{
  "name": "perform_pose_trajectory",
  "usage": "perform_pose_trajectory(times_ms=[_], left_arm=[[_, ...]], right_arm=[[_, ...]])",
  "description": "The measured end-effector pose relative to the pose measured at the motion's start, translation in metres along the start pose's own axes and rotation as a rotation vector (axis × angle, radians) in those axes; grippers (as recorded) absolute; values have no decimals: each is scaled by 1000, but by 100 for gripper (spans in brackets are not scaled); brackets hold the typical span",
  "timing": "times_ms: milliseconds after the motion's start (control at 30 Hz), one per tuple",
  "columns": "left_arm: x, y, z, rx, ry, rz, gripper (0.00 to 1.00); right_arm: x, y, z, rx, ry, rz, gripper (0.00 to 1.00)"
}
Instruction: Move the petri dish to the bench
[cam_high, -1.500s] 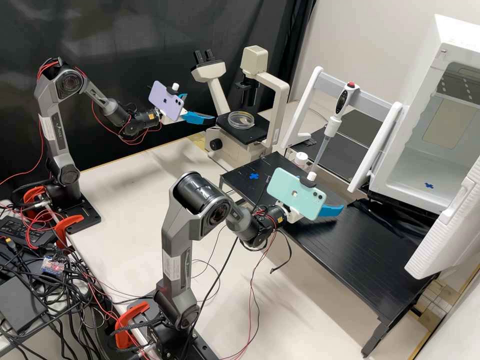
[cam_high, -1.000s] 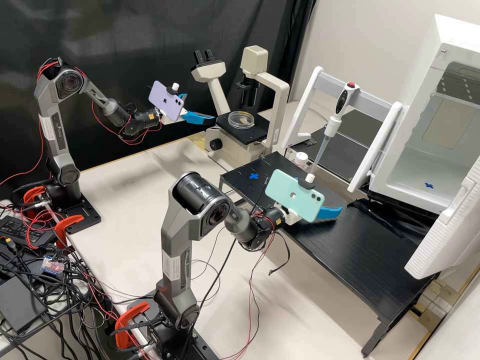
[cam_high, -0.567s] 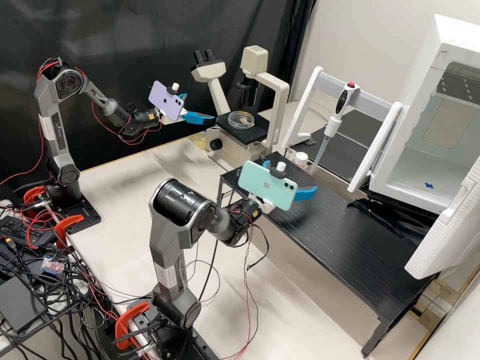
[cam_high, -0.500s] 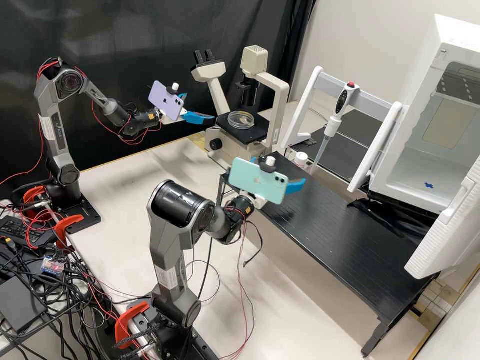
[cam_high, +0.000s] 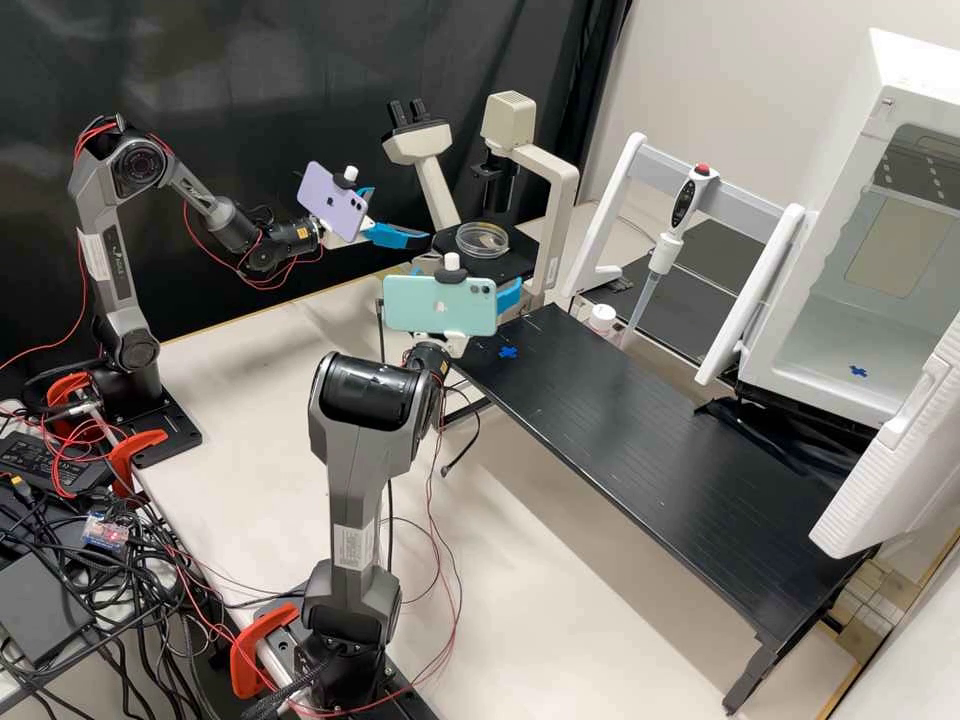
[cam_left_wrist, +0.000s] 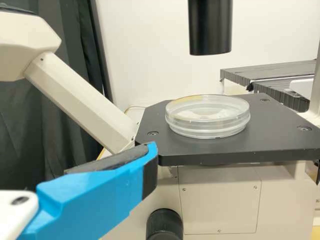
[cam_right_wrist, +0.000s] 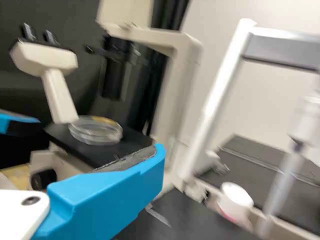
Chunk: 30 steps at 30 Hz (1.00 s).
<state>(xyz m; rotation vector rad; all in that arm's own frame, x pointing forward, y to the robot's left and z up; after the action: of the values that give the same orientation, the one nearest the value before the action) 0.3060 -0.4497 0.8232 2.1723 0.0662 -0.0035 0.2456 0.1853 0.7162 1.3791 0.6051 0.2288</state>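
A: First item, far left?
B: Left gripper (cam_high: 402, 215), one. Fingers spread, nothing between them. It sits beside the microscope (cam_high: 562, 195), presumably so that it can meet the dish from the side.

A: Next?
B: Right gripper (cam_high: 478, 272), one. Also parted and without a load, near the front of the microscope. From there it could likely take the dish and turn towards the black bench.

A: And the petri dish (cam_left_wrist: 207, 122)?
B: One, clear and round, flat on the microscope's black stage (cam_left_wrist: 275, 135). Untouched. The stage presents its rim at a handy height for a side grip.

A: Anything overhead?
B: Dark tube (cam_left_wrist: 210, 30), one, hanging above the dish. I judge a low, level exit safer than a straight lift; smooth plastic may slip or tip.

A: Right of that?
B: Blue cross (cam_high: 508, 352), one, on the microscope end of the black bench (cam_high: 640, 430). Probably the setting-down mark.

A: Remaining stock?
B: White-capped bottle (cam_high: 602, 318), one; then pipette (cam_high: 660, 255), one, upright on its stand, apparently to keep its tip off surfaces.

A: Status?
B: Approach stage, by my reckoning; grasp and transfer outstanding.
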Motion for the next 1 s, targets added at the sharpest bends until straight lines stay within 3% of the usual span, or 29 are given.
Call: perform_pose_trajectory(times_ms=[500, 633, 1000], left_arm=[[0, 0, 0, 0, 0, 0, 100], [0, 0, 0, 0, 0, 0, 100], [0, 0, 0, 0, 0, 0, 100]], right_arm=[[99, -9, -20, -26, -22, -134, 100], [128, -1, -20, -40, -40, -165, 100], [175, 12, -28, -34, -58, -197, 100]])
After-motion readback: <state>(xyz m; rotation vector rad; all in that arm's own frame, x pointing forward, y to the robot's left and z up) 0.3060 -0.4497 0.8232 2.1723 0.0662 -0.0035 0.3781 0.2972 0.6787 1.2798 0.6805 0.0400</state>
